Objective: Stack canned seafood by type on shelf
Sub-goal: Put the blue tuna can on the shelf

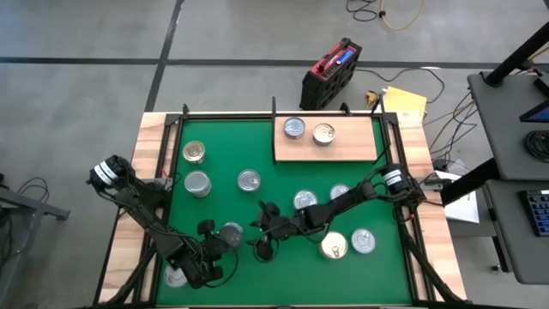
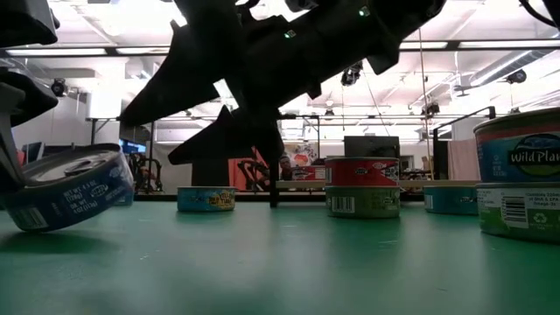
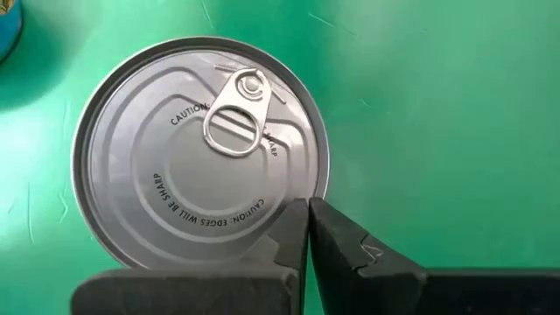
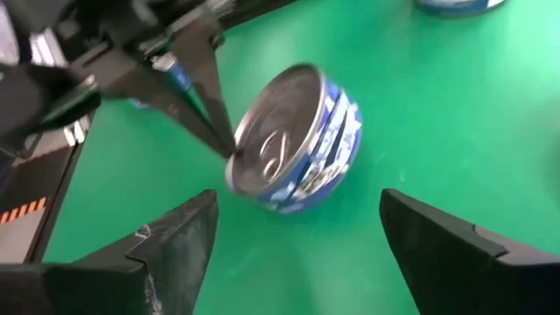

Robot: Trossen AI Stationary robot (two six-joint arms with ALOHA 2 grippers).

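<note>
Low at lower left in the high view, the left pincer [image 1: 225, 243], its fingers pressed together, props a tilted blue tuna can [image 1: 232, 233], while the right pincer [image 1: 262, 233] gapes just beside it, below centre on the green mat [image 1: 257, 150].

My high camera looks straight down on the whole green mat [image 1: 257, 142]. My low one sits at mat level, facing the room. The left wrist camera hangs close above a silver-lidded can [image 3: 188, 149]. The right wrist camera and low view share a tilted blue-sided can [image 4: 297, 140].
</note>
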